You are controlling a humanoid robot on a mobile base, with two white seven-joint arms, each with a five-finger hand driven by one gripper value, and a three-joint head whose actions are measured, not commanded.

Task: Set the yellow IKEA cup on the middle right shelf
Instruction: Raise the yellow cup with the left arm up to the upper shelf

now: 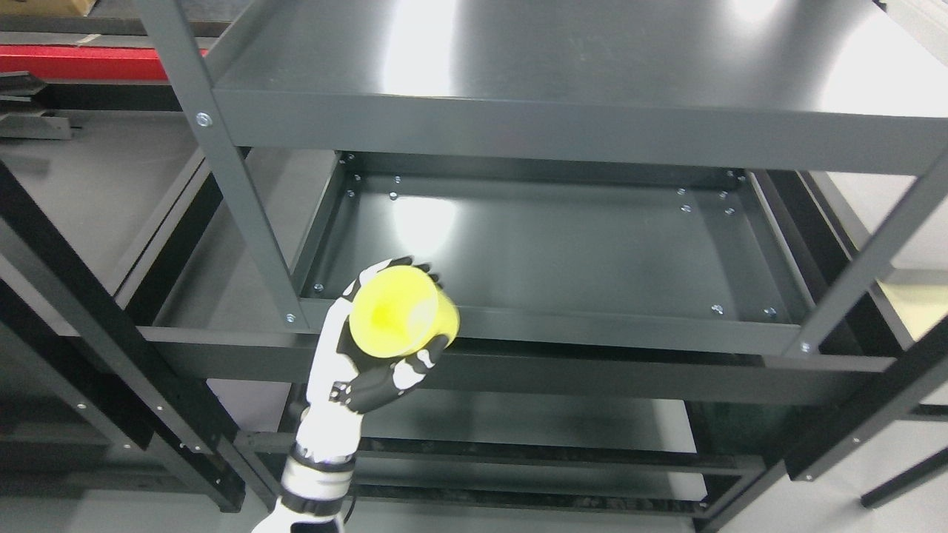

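Head view puts your left hand (363, 355) nearest you, its white-and-black arm rising from the bottom edge left of the middle. Its fingers (415, 364) are wrapped around the yellow cup (404, 312), gripping it from the side. You see the cup as a bright, glossy yellow tumbler, tipped over so that its open mouth faces up toward you and its base points away, toward the shelving. It sits in the hand right at the front lip of the middle shelf (563, 244), near that shelf's front left corner and just beside the grey upright post (237, 192); whether it touches the lip you cannot tell. Beyond the cup, the middle shelf is a shallow dark grey metal tray with bolt heads in its corners. Higher up, the top shelf (592, 59) spreads across the frame, catching bright glare.
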